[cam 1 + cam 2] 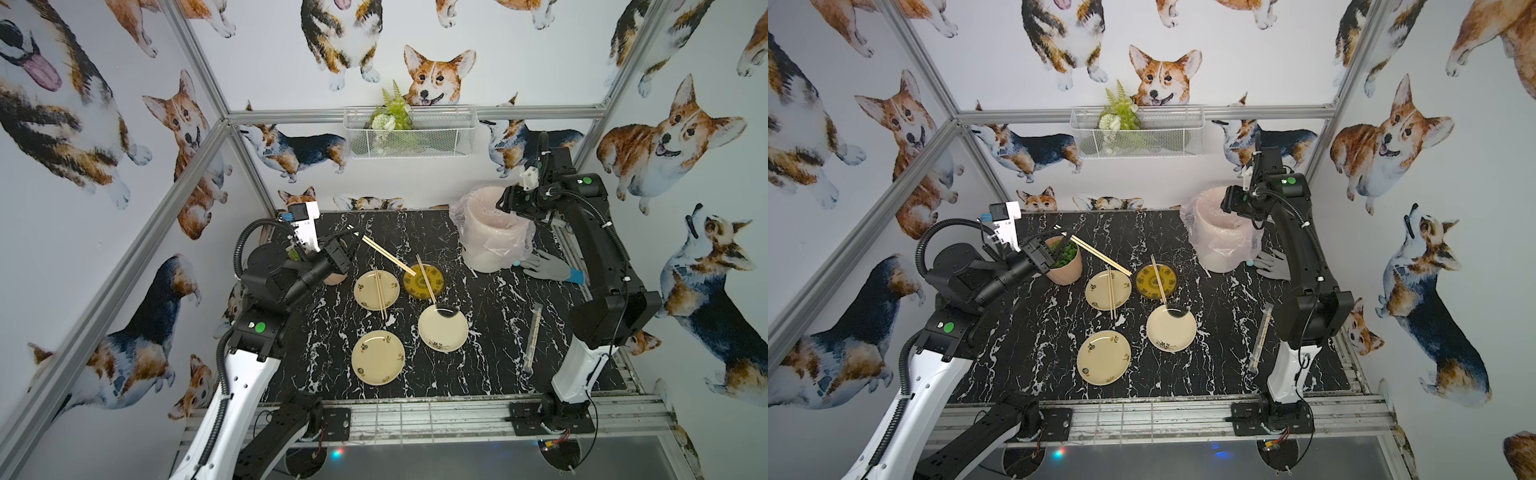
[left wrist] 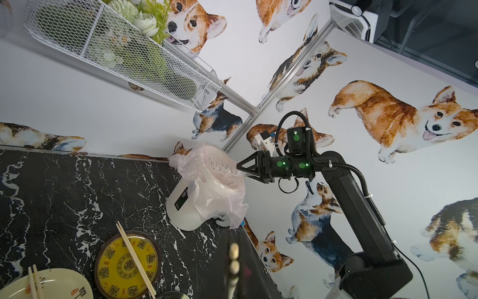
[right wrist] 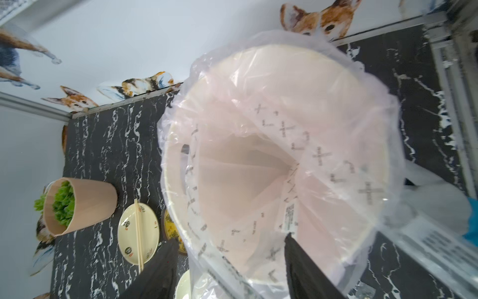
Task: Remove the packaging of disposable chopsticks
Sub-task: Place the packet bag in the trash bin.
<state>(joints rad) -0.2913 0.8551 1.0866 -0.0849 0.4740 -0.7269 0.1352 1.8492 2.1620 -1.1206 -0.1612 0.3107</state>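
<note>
Four plates sit on the black marble surface (image 1: pixel 490 374). Nearest is a bare cream plate (image 1: pixel 378 357), with a second cream plate (image 1: pixel 443 330) just beyond it to the right. Toward the right edge lies a pair of disposable chopsticks (image 1: pixel 533 336) inside its clear packaging. Farther back, a third cream plate (image 1: pixel 363 291) and a yellow plate (image 1: pixel 409 291) each carry an unwrapped pair. The left jaws are pressed together on another bare pair (image 1: pixel 386 257), which slants down to the yellow plate's rim. At the far right corner stands a lined bin (image 1: pixel 486 257). The right jaws hang spread above its mouth, and a loose clear sleeve (image 3: pixel 225 269) shows between them; whether they touch it cannot be told.
</note>
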